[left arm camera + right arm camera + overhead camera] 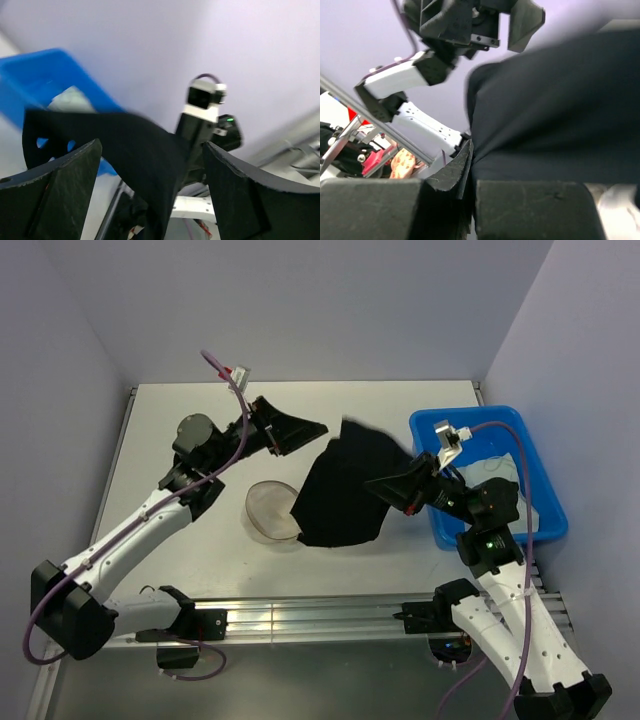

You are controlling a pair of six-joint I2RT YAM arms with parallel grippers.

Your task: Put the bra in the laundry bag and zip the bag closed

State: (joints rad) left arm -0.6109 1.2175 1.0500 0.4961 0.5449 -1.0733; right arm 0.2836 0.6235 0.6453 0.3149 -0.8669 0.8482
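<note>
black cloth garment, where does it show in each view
top external: black cloth garment at centre
left wrist: centre, between fingers of the open left claw
right wrist: fills the right side, pinched in right claw
landmark: blue plastic bin, right in top, upper left in left wrist, not right wrist

A plain black bra (345,490) hangs beside a translucent cream-white mesh laundry bag (268,508), on a pale grey-white worktop (400,400). A bright blue bin (480,414) stands at the worktop's right edge. The walls (300,300) behind are pale lavender.
</note>
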